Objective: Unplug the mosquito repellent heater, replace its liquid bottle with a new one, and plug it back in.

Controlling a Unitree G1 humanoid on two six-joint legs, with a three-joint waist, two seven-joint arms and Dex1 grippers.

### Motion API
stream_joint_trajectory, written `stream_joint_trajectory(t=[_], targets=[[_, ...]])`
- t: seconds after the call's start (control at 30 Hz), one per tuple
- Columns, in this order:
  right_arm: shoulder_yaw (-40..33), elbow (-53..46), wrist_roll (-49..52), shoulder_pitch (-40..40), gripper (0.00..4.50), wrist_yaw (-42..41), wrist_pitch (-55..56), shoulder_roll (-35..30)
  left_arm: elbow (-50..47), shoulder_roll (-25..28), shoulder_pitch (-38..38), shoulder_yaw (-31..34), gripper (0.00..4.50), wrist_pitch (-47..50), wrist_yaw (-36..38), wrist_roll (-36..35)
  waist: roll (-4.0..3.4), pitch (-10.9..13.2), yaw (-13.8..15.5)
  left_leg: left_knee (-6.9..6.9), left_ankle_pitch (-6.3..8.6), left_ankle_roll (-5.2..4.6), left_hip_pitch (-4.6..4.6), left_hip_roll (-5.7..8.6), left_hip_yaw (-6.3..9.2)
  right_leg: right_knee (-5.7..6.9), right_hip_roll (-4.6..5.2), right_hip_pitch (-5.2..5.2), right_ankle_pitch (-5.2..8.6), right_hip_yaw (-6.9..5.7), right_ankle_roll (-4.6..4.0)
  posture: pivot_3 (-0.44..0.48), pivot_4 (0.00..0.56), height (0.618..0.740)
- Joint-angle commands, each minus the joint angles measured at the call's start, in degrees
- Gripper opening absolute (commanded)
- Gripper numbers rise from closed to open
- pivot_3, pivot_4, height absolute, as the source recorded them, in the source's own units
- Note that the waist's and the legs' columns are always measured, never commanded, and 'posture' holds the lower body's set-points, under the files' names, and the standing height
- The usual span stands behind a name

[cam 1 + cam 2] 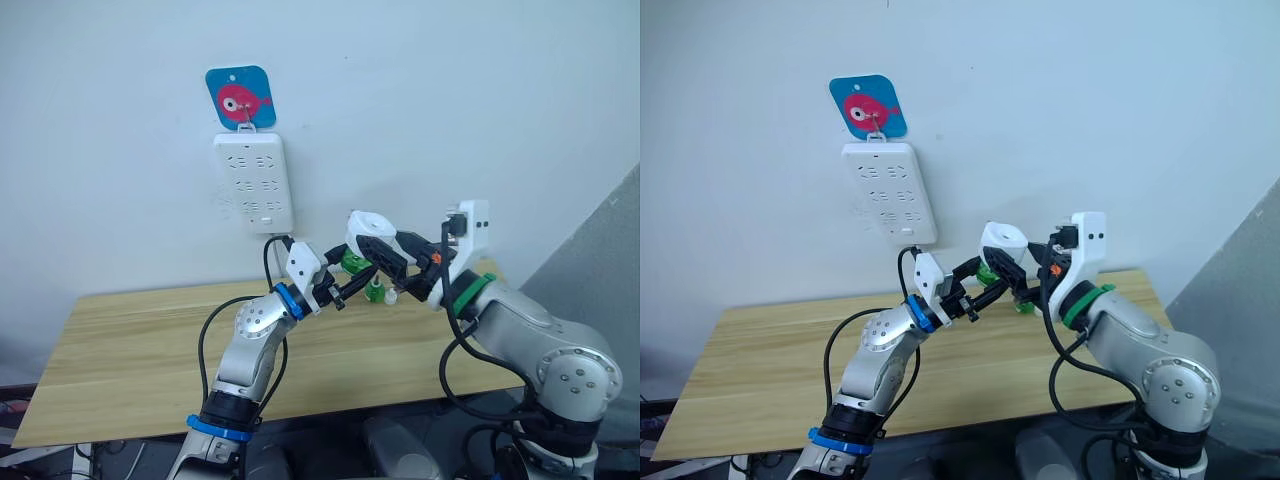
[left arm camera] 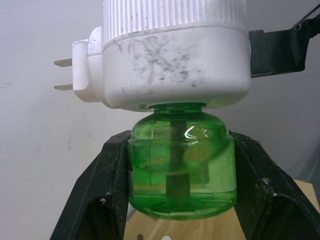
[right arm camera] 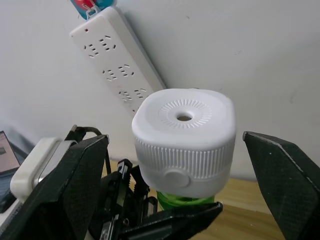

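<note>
Centrally, the left gripper [image 2: 182, 185] has its two black fingers [image 2: 95, 200] pressed against opposite sides of the green liquid bottle [image 2: 182, 170], pinching it; a dark wick stands inside the clear green glass. Screwed onto the bottle's neck is the mosquito repellent heater [image 2: 175, 60], a white rounded plastic body with a ribbed band, grey scuff marks on its side, and two metal prongs [image 2: 63, 75] pointing toward the left edge of the left wrist view, free of any socket. From the right wrist view its top [image 3: 184, 117] is a rounded square with a ring of fine vents around a central hole.

The right gripper [image 3: 175, 175] straddles the heater, its fingers [image 3: 287, 175] spread wide at each side; whether either touches the body I cannot tell.

In the head views the heater [image 1: 362, 228] hangs mid-frame, above the back edge of the wooden table [image 1: 130, 350], between the two arms. The left forearm rises from the bottom centre-left and slants up to the right; the right arm bends in from the lower right, wrist turned leftward. Another small green bottle [image 1: 375, 292] stands on the table just below. The white power strip [image 1: 254, 183] hangs on the wall at upper left-centre, under a blue fish hook [image 1: 241, 97].
</note>
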State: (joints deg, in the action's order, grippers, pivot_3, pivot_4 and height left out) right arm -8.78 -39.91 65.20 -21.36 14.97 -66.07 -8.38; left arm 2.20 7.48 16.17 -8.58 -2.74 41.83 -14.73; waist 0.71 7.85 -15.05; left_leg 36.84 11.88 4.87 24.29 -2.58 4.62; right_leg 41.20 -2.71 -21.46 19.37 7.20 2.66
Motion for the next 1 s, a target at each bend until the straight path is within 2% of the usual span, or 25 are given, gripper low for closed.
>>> stream_joint_trajectory(t=[0.03,0.33,0.43,0.5,0.53,1.0], targets=[[1.8,0.0,-1.0,-1.6,4.5,1.3,3.0,1.0,-2.3,-0.2,0.6,0.3,2.29,-1.2,-0.7,-0.4,0.0,0.0,0.0,0.0,0.0,0.0,0.01,0.0,0.0,-0.01,0.0,0.0,0.0,0.0,0.0,-0.289,0.107,0.704],[5.3,1.7,-5.4,-1.6,4.5,0.6,7.6,1.3,-2.5,-0.3,1.3,0.2,2.29,-0.7,-1.4,-0.8,0.0,0.0,0.1,-0.01,0.0,0.0,0.02,0.0,0.01,-0.02,0.0,-0.02,0.0,-0.01,0.0,-0.277,0.1,0.704],[6.2,2.2,-6.7,-1.7,3.89,-0.6,8.6,0.8,-2.6,-0.2,1.3,0.4,2.29,-0.2,-1.6,-1.2,0.0,0.0,0.1,-0.01,0.0,0.0,0.02,0.0,0.01,-0.02,0.0,-0.02,0.0,-0.01,0.0,-0.277,0.096,0.704],[6.7,2.6,-7.3,-1.5,3.09,-1.2,9.1,0.7,-2.7,-0.2,1.3,0.4,2.29,0.0,-1.7,-1.3,0.0,0.0,0.1,-0.01,0.0,0.0,0.02,0.0,0.0,-0.02,0.0,-0.02,0.0,-0.01,0.0,-0.277,0.096,0.704],[6.8,2.7,-7.5,-1.5,2.93,-1.4,9.3,0.8,-2.7,-0.1,1.3,0.3,2.29,0.0,-1.5,-1.3,0.0,0.0,0.1,-0.02,0.0,0.0,0.02,0.0,0.0,-0.02,0.0,-0.03,0.0,-0.01,0.0,-0.275,0.096,0.704],[7.5,2.7,-6.6,-1.3,2.93,-2.5,10.2,2.7,-2.6,-0.2,1.6,0.2,2.29,0.1,-2.2,-0.7,0.0,0.0,0.4,-0.04,0.0,0.0,0.04,0.0,0.0,-0.05,0.0,-0.05,0.0,0.0,0.0,-0.271,0.092,0.704]])
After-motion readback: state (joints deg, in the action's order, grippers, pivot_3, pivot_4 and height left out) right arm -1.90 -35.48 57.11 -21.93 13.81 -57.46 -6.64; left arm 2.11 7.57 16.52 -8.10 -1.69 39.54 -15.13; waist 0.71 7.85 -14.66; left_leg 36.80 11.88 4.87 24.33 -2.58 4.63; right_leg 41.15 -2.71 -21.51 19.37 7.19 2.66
